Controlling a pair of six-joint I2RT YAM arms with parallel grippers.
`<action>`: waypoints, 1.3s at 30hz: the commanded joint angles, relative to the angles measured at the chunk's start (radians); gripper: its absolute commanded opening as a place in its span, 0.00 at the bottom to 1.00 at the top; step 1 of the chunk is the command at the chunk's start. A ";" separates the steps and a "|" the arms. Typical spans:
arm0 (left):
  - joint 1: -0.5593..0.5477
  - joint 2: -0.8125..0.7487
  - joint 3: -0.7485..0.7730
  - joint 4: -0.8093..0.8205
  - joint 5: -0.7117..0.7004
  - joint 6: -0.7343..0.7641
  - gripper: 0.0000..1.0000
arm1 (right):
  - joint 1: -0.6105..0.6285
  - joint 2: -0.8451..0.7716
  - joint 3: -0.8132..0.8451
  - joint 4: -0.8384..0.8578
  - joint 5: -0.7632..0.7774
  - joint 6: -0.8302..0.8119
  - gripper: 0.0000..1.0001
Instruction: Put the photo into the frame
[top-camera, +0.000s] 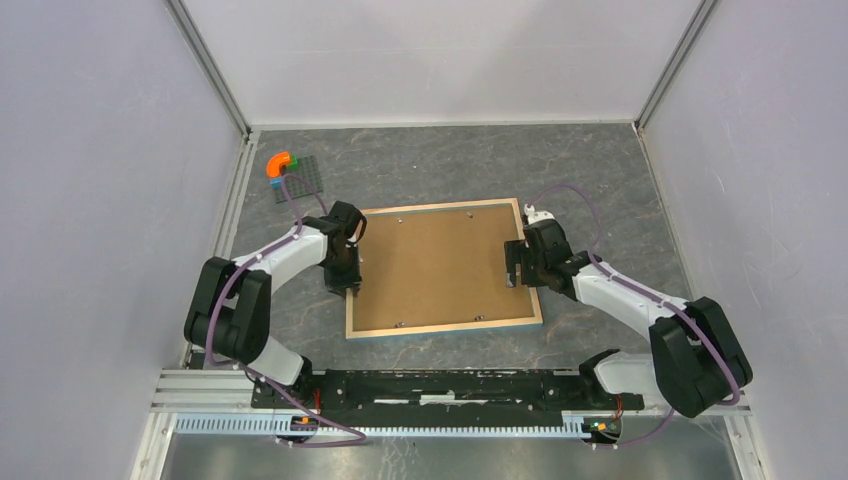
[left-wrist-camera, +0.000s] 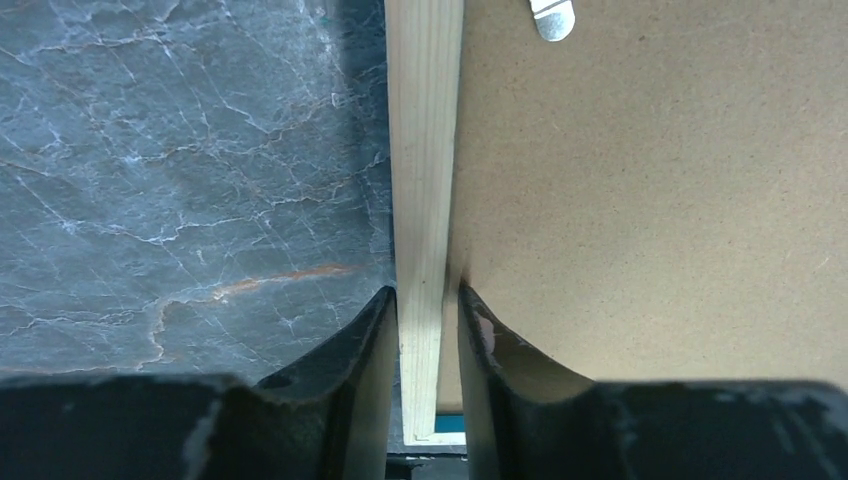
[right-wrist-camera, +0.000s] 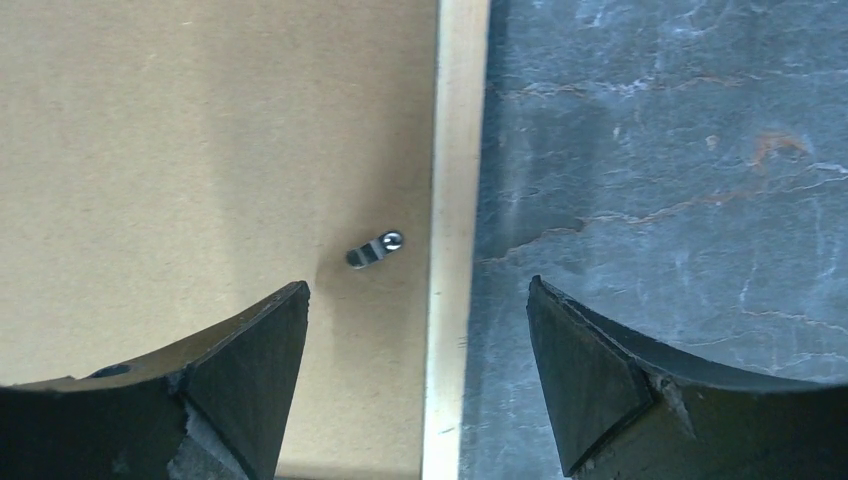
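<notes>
The frame (top-camera: 445, 327) lies flat on the table with its light wood side up and a blue edge showing at the front. The plain brown backing board (top-camera: 440, 262) fills it. The photo is hidden. My left gripper (top-camera: 350, 285) is at the frame's left rail. In the left wrist view the gripper (left-wrist-camera: 428, 300) is closing on the wood rail (left-wrist-camera: 423, 150), one finger outside, one over the board (left-wrist-camera: 650, 200). My right gripper (top-camera: 515, 272) is open over the right rail (right-wrist-camera: 458, 150); in the right wrist view the gripper (right-wrist-camera: 418, 300) straddles it without touching.
A small metal clip (right-wrist-camera: 375, 250) sits on the board near the right rail; another clip (left-wrist-camera: 552, 18) is near the left rail. An orange, green and blue toy (top-camera: 280, 165) stands on a grey baseplate (top-camera: 300, 185) at the back left. Enclosure walls ring the dark marble table (top-camera: 600, 180).
</notes>
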 joint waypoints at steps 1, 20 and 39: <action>-0.001 0.027 0.014 0.008 -0.036 -0.011 0.31 | 0.049 -0.009 0.065 -0.024 0.028 0.074 0.85; -0.031 0.030 0.026 -0.013 -0.107 -0.024 0.17 | 0.081 0.120 0.068 -0.005 0.262 0.235 0.61; -0.042 0.017 0.032 -0.024 -0.140 -0.030 0.10 | 0.078 0.064 -0.003 -0.049 0.076 0.070 0.44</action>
